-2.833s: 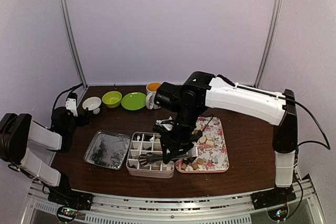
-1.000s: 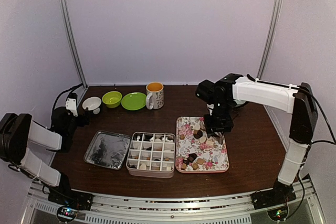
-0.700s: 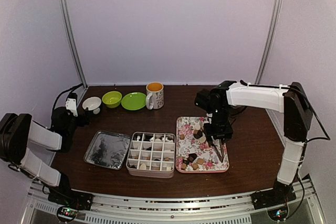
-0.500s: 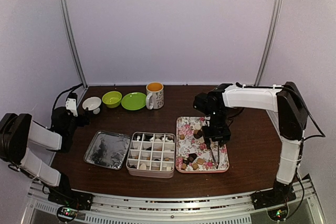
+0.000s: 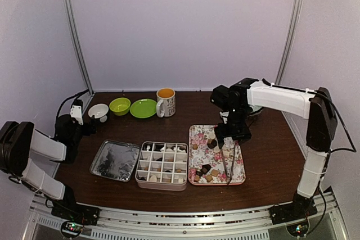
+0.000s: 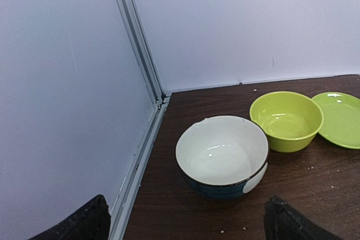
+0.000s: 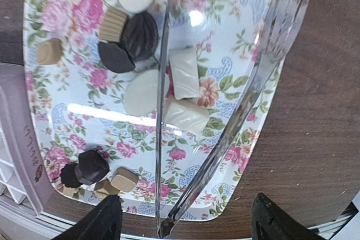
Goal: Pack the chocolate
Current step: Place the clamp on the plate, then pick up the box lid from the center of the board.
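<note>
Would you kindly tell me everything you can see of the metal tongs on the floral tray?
The tongs are thin, shiny metal: two slim arms joined at the near end, spread in a V. They lie on the floral tray, one arm among the white chocolate pieces, the other's broader tip over the tray's right rim. The joined end sits between the open fingers of the right claw, apparently untouched.

Pale lilac walls (image 5: 180, 26), aluminium corner posts (image 5: 75, 32), dark wooden table (image 5: 270, 155).
</note>
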Controlling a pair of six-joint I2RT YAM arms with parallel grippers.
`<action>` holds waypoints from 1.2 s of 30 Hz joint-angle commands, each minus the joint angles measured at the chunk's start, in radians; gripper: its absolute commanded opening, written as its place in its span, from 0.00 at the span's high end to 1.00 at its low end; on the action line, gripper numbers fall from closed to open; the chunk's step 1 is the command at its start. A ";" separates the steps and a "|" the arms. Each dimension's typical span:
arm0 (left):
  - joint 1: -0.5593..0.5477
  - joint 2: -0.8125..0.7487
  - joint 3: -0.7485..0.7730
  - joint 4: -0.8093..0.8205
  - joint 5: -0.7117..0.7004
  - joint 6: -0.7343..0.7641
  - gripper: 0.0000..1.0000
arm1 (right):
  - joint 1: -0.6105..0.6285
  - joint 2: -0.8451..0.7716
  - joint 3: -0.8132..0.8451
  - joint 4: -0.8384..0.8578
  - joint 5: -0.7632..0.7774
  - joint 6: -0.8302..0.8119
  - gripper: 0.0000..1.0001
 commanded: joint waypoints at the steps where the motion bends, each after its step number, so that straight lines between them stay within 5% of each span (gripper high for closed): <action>1: 0.006 0.001 0.022 0.052 -0.002 -0.006 0.02 | -0.013 -0.075 0.079 -0.014 0.106 -0.125 0.21; 14: 0.006 0.001 0.022 0.053 -0.002 -0.006 0.02 | 0.000 -0.266 -0.025 0.280 0.216 -0.165 0.22; 26: 0.006 0.001 0.023 0.052 -0.001 -0.006 0.02 | 0.025 -0.481 -0.373 0.803 0.348 -0.228 0.26; 36: 0.006 0.001 0.022 0.052 -0.001 -0.006 0.02 | 0.024 -0.659 -0.598 1.051 0.396 -0.346 0.26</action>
